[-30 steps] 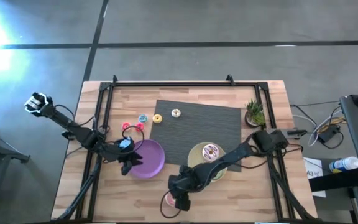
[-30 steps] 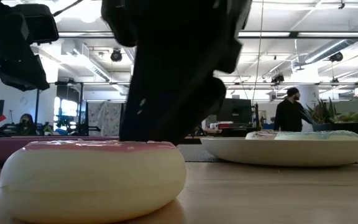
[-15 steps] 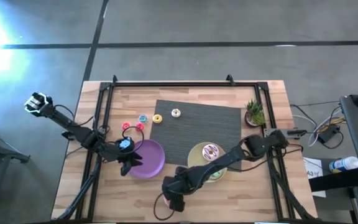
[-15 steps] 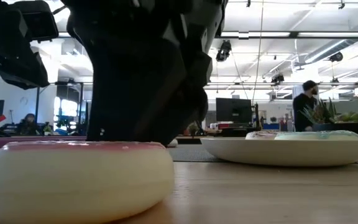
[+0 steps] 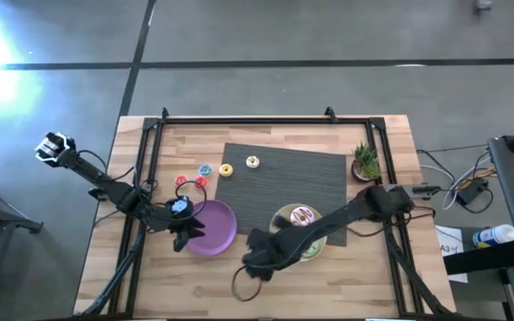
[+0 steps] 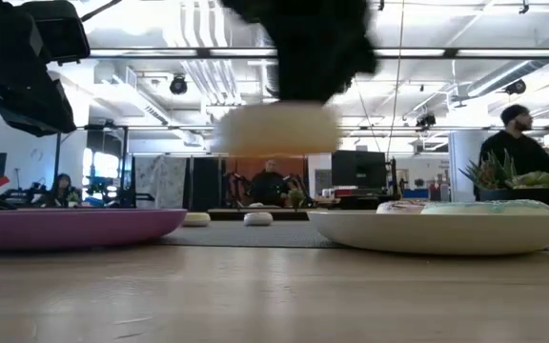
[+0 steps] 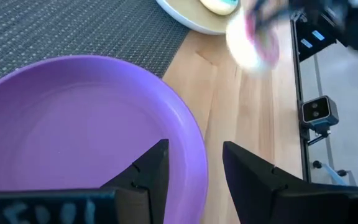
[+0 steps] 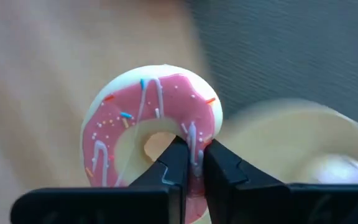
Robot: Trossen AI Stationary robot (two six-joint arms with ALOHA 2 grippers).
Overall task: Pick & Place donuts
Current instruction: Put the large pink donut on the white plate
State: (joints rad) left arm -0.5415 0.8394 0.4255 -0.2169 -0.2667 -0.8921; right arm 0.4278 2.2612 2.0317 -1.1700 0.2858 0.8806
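Pink donut (image 8: 151, 134) aloft — right gripper (image 8: 191, 163) pinching rim

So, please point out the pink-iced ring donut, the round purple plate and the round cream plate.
pink-iced ring donut (image 8: 143, 129): right wrist view, on the pink icing of the ring.
round purple plate (image 5: 222, 234): high view, on its bare inside.
round cream plate (image 6: 427, 232): low view, on its outer wall.

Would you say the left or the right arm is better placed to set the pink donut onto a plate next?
The right. The right gripper is already shut on the pink donut, lifted off the table beside the cream plate. The left gripper is open and empty at the purple plate.
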